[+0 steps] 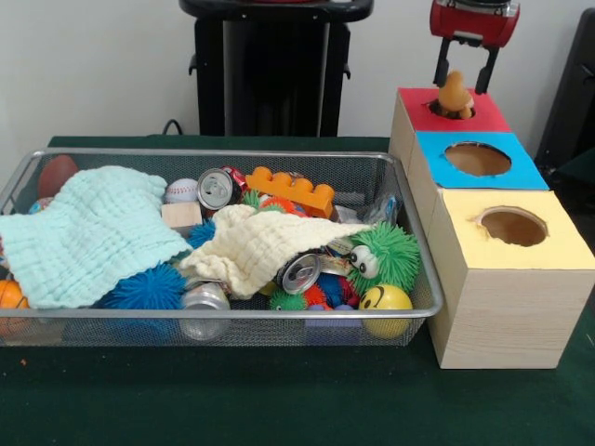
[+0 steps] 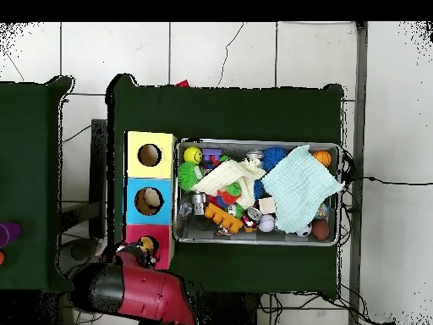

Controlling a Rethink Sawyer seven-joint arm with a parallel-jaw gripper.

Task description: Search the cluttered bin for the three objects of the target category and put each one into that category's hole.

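A plain pale wall (image 1: 93, 65) fills the upper part of the front view, and a dark green tabletop (image 1: 232, 400) spreads across the lower part. In the overhead view the floor (image 2: 254, 52) is laid with large light tiles split by dark grout lines, showing along the top and down the right side. Thin black cables (image 2: 372, 182) trail over the tiles at the right, and a second green-covered surface (image 2: 30, 186) sits at the left edge.

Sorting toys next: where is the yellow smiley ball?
Front view: the yellow smiley ball sits in the wire-mesh bin's near right corner, below the green spiky googly-eyed toy.
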